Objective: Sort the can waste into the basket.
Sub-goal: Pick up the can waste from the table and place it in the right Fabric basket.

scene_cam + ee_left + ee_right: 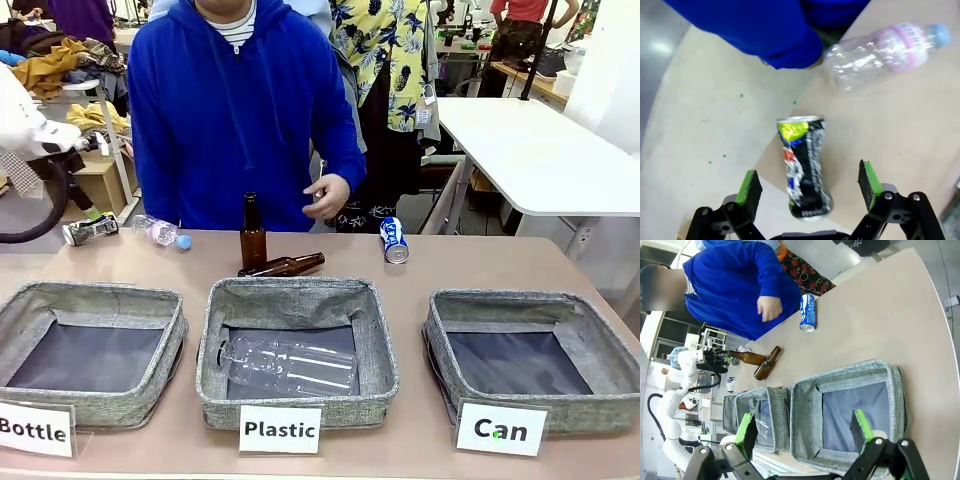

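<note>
Two drink cans lie on their sides on the bench (pixel 450 270), towards its far edge. The dark can (pixel 90 230) is at the left of the front frame, just beside a capped plastic bottle (pixel 160 233). In the left wrist frame it sits at lower centre, between the green pads of the left end effector (pixel 810 182). That end effector's fingers are spread wide and neither pad touches the can.

The blue can (pixel 394 240) lies right of centre, near the person's hand (pixel 328 195) but apart from it.

At the lower right of the front frame stands the basket (pixel 520 298), with a white card (pixel 500 428) reading "Can" in front of it. Both cans are well apart from it. In the right wrist frame the right end effector (pixel 802 426) is also opened wide, with the basket's grey wall and dark lining showing between its pads.

At lower centre the Plastic bin (pixel 300 290) holds a clear bottle (pixel 285 365) lying down. The Bottle bin (pixel 90 295) is at the lower left. Behind the Plastic bin an upright brown bottle (pixel 253 235) stands just beside a lying brown bottle (pixel 285 266).
</note>
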Robot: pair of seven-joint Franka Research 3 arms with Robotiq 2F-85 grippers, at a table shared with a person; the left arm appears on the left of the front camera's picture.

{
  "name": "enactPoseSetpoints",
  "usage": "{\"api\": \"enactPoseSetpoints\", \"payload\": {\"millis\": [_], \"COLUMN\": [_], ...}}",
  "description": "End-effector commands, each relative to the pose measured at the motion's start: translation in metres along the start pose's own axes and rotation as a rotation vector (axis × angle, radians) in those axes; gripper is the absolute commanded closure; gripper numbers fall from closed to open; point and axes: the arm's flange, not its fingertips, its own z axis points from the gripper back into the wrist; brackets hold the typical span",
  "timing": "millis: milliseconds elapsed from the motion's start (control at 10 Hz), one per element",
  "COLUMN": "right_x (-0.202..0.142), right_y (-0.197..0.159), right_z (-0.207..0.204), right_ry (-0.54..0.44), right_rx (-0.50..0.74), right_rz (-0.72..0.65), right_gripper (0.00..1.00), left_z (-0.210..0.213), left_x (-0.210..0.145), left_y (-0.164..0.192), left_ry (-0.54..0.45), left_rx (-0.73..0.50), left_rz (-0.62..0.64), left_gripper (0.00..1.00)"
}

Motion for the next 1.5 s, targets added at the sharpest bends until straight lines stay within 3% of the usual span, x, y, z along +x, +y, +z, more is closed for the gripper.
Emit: {"api": "enactPoseSetpoints", "payload": {"millis": [0,300,500,1000,1100,1200,1300,1400], "right_x": [0.003,0.003,0.003,0.003,0.003,0.003,0.003,0.003], "right_y": [-0.001,-0.001,-0.001,-0.001,-0.001,-0.001,-0.001,-0.001], "right_z": [-0.001,-0.001,-0.001,-0.001,-0.001,-0.001,-0.001,-0.001], "right_ry": [-0.014,-0.014,-0.014,-0.014,-0.014,-0.014,-0.014,-0.014], "right_rx": [0.022,0.022,0.022,0.022,0.022,0.022,0.022,0.022], "right_rz": [0.022,0.022,0.022,0.022,0.022,0.022,0.022,0.022], "right_gripper": [0.00,0.00,0.00,0.00,0.00,0.00,0.00,0.00], "left_z": [-0.010,-0.030,-0.038,-0.047,-0.049,-0.049,-0.049,-0.049], "left_x": [0.013,0.019,0.019,0.019,0.020,0.019,0.019,0.019], "left_y": [0.020,0.025,0.029,0.034,0.035,0.034,0.035,0.035], "left_ry": [0.050,0.141,0.143,0.179,0.209,0.218,0.225,0.227], "left_rx": [0.068,0.037,-0.026,-0.041,-0.037,-0.038,-0.037,-0.037], "left_rz": [0.022,-0.009,-0.024,-0.009,-0.012,-0.010,-0.010,-0.012], "left_gripper": [0.00,0.00,0.00,0.00,0.41,0.60,1.00,1.00]}}
